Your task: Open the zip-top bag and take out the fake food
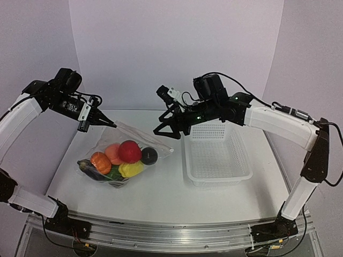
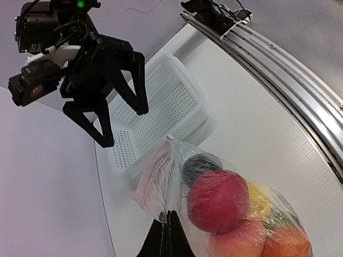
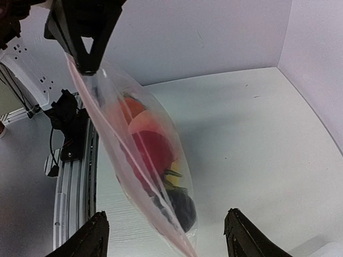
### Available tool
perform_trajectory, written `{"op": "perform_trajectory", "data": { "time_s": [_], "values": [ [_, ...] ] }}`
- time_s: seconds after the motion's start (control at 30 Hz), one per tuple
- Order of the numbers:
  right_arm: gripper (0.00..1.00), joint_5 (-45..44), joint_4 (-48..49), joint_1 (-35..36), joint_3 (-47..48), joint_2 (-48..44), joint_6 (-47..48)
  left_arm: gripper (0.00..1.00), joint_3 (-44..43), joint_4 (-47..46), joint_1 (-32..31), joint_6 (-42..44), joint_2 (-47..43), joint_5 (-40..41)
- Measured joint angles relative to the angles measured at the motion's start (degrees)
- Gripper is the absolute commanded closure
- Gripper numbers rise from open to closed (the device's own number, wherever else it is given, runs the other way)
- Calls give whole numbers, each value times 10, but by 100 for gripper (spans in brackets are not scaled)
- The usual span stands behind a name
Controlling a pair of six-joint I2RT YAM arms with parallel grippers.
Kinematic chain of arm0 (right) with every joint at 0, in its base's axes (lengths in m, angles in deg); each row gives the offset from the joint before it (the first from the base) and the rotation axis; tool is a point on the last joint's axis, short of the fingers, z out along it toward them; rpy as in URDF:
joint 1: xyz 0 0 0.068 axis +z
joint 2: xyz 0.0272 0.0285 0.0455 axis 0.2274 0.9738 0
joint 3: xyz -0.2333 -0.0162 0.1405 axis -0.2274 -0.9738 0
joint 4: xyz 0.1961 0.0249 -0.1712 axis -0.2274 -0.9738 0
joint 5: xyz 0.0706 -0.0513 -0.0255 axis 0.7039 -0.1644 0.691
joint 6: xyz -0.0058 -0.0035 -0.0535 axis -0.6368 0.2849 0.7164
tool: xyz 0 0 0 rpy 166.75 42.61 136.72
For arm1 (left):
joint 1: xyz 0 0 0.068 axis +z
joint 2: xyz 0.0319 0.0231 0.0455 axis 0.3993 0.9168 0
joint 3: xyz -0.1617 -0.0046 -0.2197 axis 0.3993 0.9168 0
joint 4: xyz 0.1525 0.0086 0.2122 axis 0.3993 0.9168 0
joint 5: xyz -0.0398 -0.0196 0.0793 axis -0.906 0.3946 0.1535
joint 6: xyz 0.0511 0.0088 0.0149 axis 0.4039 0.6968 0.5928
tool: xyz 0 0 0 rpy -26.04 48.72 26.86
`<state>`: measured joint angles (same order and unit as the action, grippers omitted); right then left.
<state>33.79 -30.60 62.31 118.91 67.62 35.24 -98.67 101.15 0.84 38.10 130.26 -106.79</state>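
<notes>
Far left, the left fingers (image 1: pixel 106 121) are pinched tight on a top corner of the clear crinkly zip-top plastic bag (image 1: pixel 107 140), holding it up off the white desk (image 1: pixel 161 193). The glossy toy fruits and vegetables (image 1: pixel 129 151) are bunched inside, low down. The right fingers (image 2: pixel 138 80) are spread wide and empty, just above the bag's far edge, beside the white mesh plastic basket (image 1: pixel 217 179).
</notes>
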Motion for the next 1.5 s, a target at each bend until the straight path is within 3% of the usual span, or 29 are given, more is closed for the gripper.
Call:
{"op": "perform_trajectory", "data": {
  "time_s": [0.53, 0.9, 1.27, 1.5],
  "values": [
    [41, 7, 2, 1, 39, 72, 9, 100, 10, -21, 0, -16, -6, -7],
    [37, 28, 8, 5, 62, 115, 21, 100, 15, -27, 0, -20, -8, -7],
    [37, 68, 10, 10, 32, 101, 31, 100, 20, -36, 0, -29, -9, -7],
    [45, 68, 10, 14, 32, 91, 21, 100, 20, -41, 0, -30, -9, -7]
  ]
}}
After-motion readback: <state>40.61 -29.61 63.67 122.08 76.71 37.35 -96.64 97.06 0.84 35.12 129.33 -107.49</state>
